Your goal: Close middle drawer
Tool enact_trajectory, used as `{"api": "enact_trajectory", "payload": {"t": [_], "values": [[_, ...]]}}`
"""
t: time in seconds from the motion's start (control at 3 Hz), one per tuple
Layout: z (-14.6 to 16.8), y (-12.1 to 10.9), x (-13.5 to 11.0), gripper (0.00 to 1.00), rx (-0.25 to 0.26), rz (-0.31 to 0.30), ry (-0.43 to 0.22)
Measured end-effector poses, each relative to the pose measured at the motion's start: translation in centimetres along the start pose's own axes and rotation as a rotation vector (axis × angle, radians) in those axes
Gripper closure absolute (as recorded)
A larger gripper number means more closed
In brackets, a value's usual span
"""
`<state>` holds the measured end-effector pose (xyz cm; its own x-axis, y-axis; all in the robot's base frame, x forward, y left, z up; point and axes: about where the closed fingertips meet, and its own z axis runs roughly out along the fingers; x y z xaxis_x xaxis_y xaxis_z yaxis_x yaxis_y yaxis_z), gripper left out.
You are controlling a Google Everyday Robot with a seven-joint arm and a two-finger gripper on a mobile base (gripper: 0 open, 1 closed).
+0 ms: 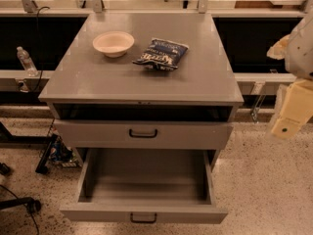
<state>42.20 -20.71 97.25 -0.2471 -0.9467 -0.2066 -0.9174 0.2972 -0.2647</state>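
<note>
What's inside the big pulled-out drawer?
The middle drawer shows only a bare grey tray; its back is hidden under the upper drawer. The gripper hangs off to the right of the cabinet.

Smooth metal middle drawer point(146, 179), matt plastic end effector point(289, 112) at right

speckled floor point(259, 180); long workbench point(259, 12) behind; cables point(54, 153) at left

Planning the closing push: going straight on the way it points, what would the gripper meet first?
Probably the speckled floor, though depth is unclear: the gripper hangs right of the cabinet, pointing down, not at the middle drawer.
</note>
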Motion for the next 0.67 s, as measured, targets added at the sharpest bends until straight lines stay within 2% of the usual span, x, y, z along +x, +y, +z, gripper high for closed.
{"api": "enact_trajectory", "payload": {"t": [0.33,0.67], "values": [[1.3,4.1,-0.1,0.0,-0.012,0.094,-0.021],[5.8,8.9,-0.1,0.0,-0.091,0.177,-0.051]]}}
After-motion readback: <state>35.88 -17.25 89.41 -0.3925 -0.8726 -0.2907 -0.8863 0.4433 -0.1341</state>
